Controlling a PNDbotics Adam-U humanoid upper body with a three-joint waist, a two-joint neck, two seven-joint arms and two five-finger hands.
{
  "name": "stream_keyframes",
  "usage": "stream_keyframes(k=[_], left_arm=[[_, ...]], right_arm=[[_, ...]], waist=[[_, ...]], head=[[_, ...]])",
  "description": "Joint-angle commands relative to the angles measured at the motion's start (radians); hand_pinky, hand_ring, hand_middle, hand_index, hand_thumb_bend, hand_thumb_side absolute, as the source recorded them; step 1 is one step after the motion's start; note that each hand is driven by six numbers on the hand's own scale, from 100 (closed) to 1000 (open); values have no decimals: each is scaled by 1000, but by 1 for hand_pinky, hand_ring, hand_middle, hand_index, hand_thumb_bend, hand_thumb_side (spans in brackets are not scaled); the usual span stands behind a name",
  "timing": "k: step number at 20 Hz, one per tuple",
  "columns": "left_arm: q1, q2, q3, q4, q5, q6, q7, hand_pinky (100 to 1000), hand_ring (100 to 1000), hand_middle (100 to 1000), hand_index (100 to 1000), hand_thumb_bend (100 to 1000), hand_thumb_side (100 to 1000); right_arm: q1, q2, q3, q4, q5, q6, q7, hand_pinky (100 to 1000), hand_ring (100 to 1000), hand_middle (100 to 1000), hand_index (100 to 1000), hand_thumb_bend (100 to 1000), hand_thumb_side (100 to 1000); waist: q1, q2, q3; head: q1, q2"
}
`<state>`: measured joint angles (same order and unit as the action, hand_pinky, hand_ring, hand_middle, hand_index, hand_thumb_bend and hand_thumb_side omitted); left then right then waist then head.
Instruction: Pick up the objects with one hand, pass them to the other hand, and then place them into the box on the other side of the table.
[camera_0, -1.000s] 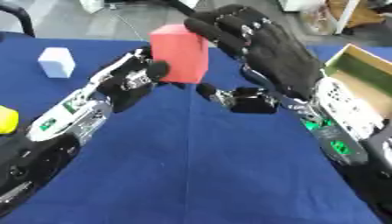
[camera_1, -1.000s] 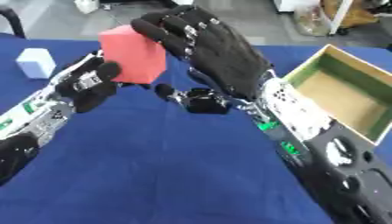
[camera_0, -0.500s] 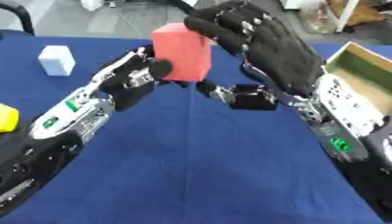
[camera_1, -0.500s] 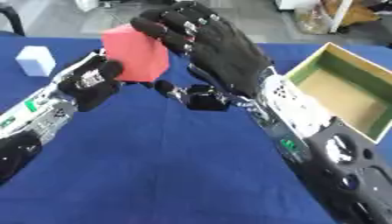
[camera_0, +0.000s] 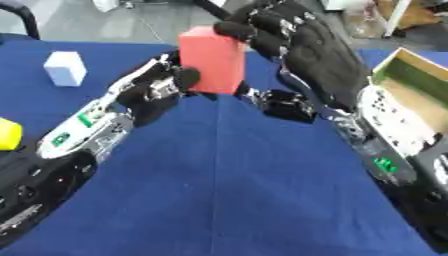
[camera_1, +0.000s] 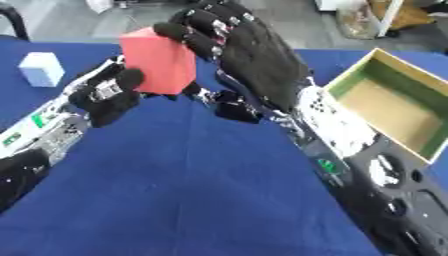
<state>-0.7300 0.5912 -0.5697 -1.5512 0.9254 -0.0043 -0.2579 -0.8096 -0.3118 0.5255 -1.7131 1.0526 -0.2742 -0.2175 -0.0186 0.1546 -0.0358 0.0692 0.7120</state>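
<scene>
Mid-handover, w/ the red block (camera_0: 213, 60) up in the air above the blue table (camera_0: 227, 200), well left of the box (camera_1: 394, 107) and nearer me than the white block (camera_0: 66, 68).

My left hand (camera_0: 157, 92) is curled onto the block's lower left side, thumb and fingers pinching it from below. My right hand (camera_1: 236, 52) is draped over the block's top right, fingertips (camera_1: 179, 32) hooked on the upper edge, thumb side low by the block's bottom right corner. So both hands are on it right now, I'd say.

To do this step well: get the right thumb properly under or against the block's near face before the left lets go; fingers on the top edge alone look like a hook, not a pinch, and the block could tip out. Then open the left fingers away to the left of the block, no drag across it. Keep the block upright and level while the weight shifts.

After that it's a carry rightward to the box, which sits open-topped and looks empty. A yellow thing (camera_0: 7, 134) sits at the table edge, far left of the block; not in play yet.
</scene>
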Motion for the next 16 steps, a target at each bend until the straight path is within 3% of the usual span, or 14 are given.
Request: stream_keyframes(k=[1, 6, 8, 9, 10, 11, 16], left_arm=[[-22, 11, 10, -21, 0, 0, -3, 665, 586, 581, 482, 506, 256], [-23, 13, 10, -25, -4, 3, -3, 665, 586, 581, 495, 517, 263], [-23, 15, 11, -28, -8, 4, -5, 666, 589, 587, 578, 571, 288], [-23, 17, 12, -31, -14, 3, -7, 669, 600, 603, 668, 721, 367], [-22, 19, 13, -35, -23, 1, -10, 670, 601, 606, 674, 733, 374], [-22, 21, 15, -38, -33, -1, -13, 672, 612, 628, 755, 844, 440], [-21, 27, 26, -54, -76, -17, -20, 675, 617, 665, 833, 976, 487]], right_arm=[[-15, -2, -6, 0, 3, 10, -26, 792, 758, 695, 533, 311, 100], [-15, -1, -5, 7, -1, 21, -60, 788, 747, 682, 502, 304, 100], [-14, -1, -5, 9, -2, 22, -69, 787, 745, 679, 499, 309, 100], [-14, -2, -6, 10, -2, 23, -72, 786, 744, 677, 497, 320, 100], [-14, -3, -7, 10, -2, 23, -75, 786, 744, 677, 497, 322, 100], [-14, -4, -7, 9, -2, 24, -78, 786, 743, 676, 496, 330, 100], [-13, -12, -14, 5, -4, 28, -84, 786, 741, 674, 495, 348, 100]], waist=[[-1, -4, 0], [0, -4, 0], [0, -4, 0], [0, -4, -1], [1, -4, -1], [1, -5, -1], [1, -7, -2]], head=[[0, 3], [0, 4], [1, 4], [1, 4], [1, 4], [0, 4], [1, 4]])
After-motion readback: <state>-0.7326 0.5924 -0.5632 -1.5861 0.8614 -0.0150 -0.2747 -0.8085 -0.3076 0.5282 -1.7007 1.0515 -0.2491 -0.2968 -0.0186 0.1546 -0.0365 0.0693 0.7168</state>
